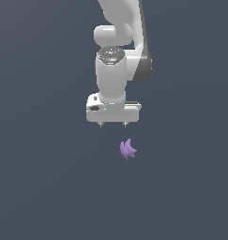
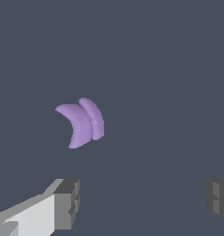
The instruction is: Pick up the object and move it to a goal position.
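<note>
Plain slate-grey surface — purple object, pincer apart

Purple object on grey floor

The white pincer hangs with fingertips spread, just above the small purple spiky object, not touching.

Flat, even light fills the scene, dim against the dark slate ground. The white arm shades softly grey toward its underside. No cast shadows show below the gripper. The purple object just beneath it looks sharp, slightly jagged at its edges. No glare, no blur.
</note>
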Robot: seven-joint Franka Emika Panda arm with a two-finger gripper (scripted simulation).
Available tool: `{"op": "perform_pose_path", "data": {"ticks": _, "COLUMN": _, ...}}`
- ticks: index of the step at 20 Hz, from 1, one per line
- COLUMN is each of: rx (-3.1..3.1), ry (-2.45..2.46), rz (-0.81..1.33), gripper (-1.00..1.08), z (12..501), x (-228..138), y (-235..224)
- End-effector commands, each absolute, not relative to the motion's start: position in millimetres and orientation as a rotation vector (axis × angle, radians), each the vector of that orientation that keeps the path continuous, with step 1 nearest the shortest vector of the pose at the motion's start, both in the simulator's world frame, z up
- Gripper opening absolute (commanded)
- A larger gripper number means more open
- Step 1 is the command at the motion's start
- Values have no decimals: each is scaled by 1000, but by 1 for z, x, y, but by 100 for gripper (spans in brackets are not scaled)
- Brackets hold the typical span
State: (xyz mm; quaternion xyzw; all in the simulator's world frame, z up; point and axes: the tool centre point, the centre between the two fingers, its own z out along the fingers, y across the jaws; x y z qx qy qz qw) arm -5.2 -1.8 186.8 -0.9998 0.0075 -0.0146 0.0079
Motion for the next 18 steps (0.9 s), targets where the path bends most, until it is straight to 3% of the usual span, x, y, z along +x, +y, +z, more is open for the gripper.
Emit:
{"op": "perform_pose_path", "data": {"ticks": 1, "rx": -3125, "ry": 24, "rz": -46, "gripper": 100, "z": 187, "x": -5, "y": -2}}
{"op": "perform_pose_path", "data": {"ticks": 11, "rx": -3156, "ry": 74, "rz": -24, "gripper": 100, "z": 174, "x": -10, "y": -27}}
{"op": "perform_pose_path", "data": {"ticks": 18, "rx": -3156, "ry": 26, "rz": -22, "gripper": 100, "z": 170, "x": -5, "y": -19}}
